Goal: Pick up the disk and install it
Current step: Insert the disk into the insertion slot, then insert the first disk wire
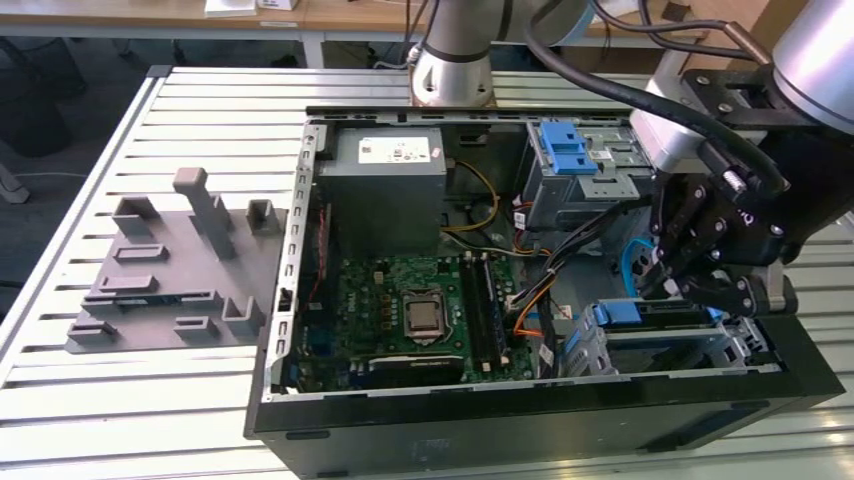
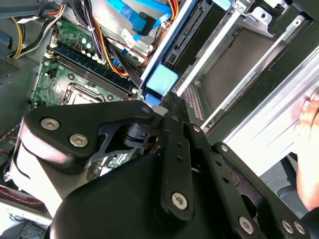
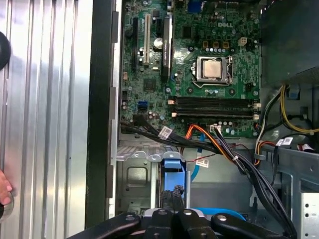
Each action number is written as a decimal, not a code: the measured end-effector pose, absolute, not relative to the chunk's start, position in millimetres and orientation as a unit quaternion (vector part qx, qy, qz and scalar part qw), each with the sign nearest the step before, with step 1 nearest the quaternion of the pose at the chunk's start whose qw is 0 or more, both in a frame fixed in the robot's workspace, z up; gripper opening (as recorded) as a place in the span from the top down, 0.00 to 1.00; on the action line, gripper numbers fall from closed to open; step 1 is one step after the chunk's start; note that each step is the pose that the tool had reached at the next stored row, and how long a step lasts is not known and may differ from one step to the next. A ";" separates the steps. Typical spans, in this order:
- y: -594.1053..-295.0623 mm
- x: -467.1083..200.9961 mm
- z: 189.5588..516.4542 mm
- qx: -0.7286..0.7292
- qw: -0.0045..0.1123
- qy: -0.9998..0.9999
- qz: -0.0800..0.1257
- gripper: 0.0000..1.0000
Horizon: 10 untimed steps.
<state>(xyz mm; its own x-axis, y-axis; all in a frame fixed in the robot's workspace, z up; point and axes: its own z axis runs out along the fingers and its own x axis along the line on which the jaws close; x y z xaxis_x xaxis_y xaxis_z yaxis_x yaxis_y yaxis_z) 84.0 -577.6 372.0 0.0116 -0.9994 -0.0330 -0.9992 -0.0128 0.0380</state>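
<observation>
The disk point(image 1: 650, 313) sits on edge in the drive bay point(image 1: 747, 345) at the corner of the open computer case point(image 1: 287, 300) towards the exterior view's right, beside the motherboard point(image 1: 400, 300). Its blue plastic end faces up, and the case stands on the slatted metal desk point(image 1: 174, 400). The gripper point(image 1: 694, 290) hangs right over that blue end. In the first wrist view the jaws are pressed together, side by side with barely a line between them, and their tips lie at the blue part of the disk point(image 3: 172, 167). Whether they actually touch it I cannot tell. A hand point(image 3: 4, 191) rests at the desk's edge. The disk is likely a stiff, dense block, heavy for its size, with smooth metal faces that could slip under narrow jaws. It probably tolerates knocks poorly, so any push wants to be straight and gentle. The blue rails look like thin plastic that may flex. The firmest hold is probably across the two flat faces near the blue end, clear of the connector side.
</observation>
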 end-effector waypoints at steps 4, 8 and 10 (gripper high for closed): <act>-577.6 84.0 371.2 0.711 0.002 -0.703 -0.025 0.89; -577.6 85.4 370.9 0.711 0.002 -0.703 -0.025 0.89; -577.6 87.9 370.9 0.711 0.002 -0.703 -0.025 0.89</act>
